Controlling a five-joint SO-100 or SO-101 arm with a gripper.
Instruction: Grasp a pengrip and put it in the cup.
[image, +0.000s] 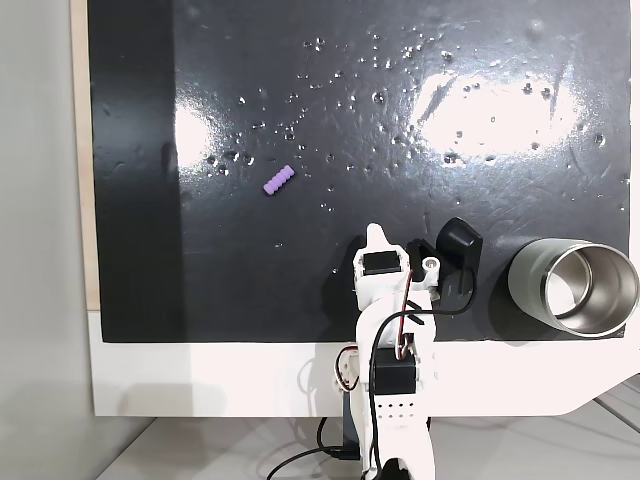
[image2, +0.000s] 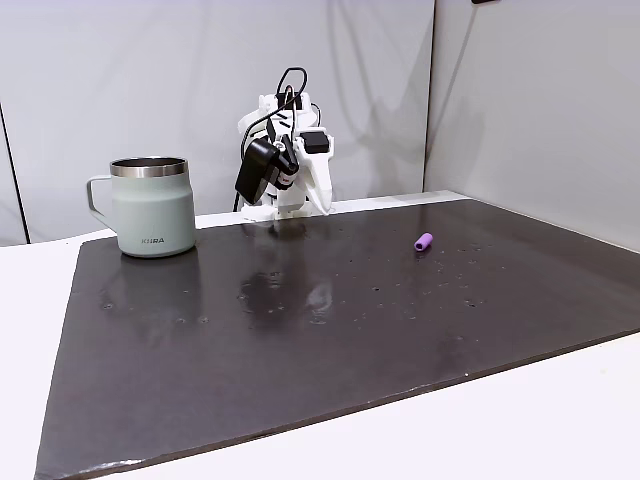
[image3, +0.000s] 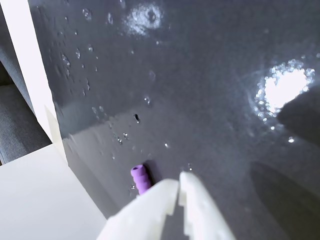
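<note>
The task is sitting at its very start: the pengrip is lying loose on the black mat, left of centre in the top-down fixed view, with nothing touching it. In the side-on fixed view the pengrip is resting right of centre, well apart from the cup, which is standing upright at the left of that frame with its handle pointing left. From above, the cup is showing its shiny steel inside at the lower right, close to the mat's near edge, and it is looking empty as far as the interior can be seen.

The gripper is sitting folded near the arm's base at the bottom centre of the top-down view, well short of the pengrip and beside the cup rather than over it. In the wrist view the gripper is pushing up from the bottom edge with its white fingertips drawn nearly together, only a thin slit showing between them, and holding nothing. The pengrip is peeking out just above and left of those tips; whether it is partly hidden behind them is probably a matter of angle.

Everything is remaining to be done: reaching out, spreading the fingers, gripping the pengrip, carrying it over and dropping it into the cup.
</note>
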